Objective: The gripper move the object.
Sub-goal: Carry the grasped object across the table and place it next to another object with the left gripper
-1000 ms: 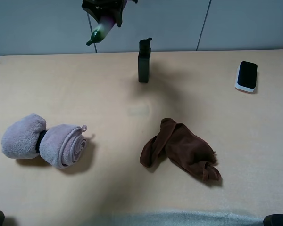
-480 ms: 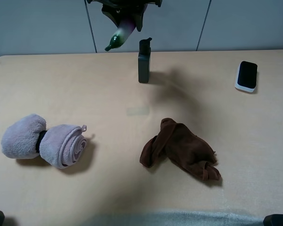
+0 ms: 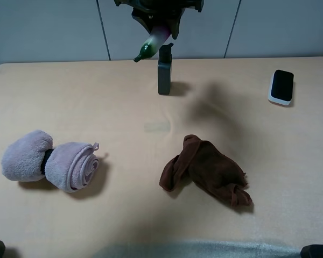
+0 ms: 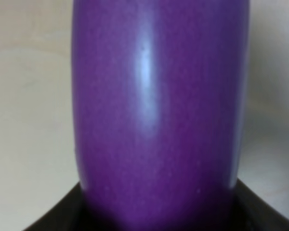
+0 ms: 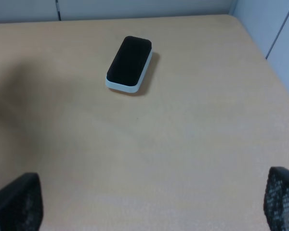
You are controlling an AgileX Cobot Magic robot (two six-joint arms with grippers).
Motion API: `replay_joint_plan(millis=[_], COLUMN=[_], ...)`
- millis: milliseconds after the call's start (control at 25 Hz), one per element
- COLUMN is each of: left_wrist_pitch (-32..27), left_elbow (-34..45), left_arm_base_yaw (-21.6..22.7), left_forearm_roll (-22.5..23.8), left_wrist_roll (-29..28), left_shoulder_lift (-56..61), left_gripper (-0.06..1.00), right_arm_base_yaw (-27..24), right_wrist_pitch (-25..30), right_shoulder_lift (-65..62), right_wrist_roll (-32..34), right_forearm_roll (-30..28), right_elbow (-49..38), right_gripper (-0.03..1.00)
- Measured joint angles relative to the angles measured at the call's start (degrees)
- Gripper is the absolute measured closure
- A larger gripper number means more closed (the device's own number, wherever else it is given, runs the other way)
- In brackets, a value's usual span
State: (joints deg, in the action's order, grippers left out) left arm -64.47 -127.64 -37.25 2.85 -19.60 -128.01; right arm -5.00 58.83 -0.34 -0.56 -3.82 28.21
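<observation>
Now the gripper (image 3: 160,17), clamped shut on the eggplant (image 3: 154,41), has carried it rightward through the air; it hangs stem-down over the rear table (image 3: 86,102) edge, by the bottle (image 3: 164,72). Transfer under way; placement remains.

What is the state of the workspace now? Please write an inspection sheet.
Surface: tan table, smooth and flat.
Job's things: toy eggplant held in the air, green tip pointing down, beside the bottle's top.
Clutter: dark bottle upright; rolled pink towel; crumpled brown cloth; small black-and-white box.
Grippers: left gripper shut on the eggplant; right gripper open, holding nothing, raised well away from the box.
Cables: nothing seen.
Surroundings: grey wall panels behind the table.
</observation>
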Motion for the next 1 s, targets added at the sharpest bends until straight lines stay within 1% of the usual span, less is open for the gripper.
replay_joint_plan(millis=[320,520,1000], left_wrist_pitch=[0.42,0.85,3.90], left_elbow=[-4.53,-7.39,-8.33], left_arm_base_yaw=[-0.83,-1.28,-1.30], left_forearm_roll=[-3.27,-3.50,-3.81], left_wrist_roll=[2.64,3.73,5.21], left_shoulder_lift=[-5.53,-8.72,-13.50], left_gripper=[0.47,0.47,0.47], right_arm_base_yaw=[0.00,0.00,0.00], right_wrist_pitch=[0.00,0.00,0.00], right_shoulder_lift=[0.00,0.00,0.00], right_wrist_roll=[0.00,0.00,0.00], right_forearm_roll=[0.00,0.00,0.00], right_elbow=[0.00,0.00,0.00], right_gripper=[0.28,0.28,0.28])
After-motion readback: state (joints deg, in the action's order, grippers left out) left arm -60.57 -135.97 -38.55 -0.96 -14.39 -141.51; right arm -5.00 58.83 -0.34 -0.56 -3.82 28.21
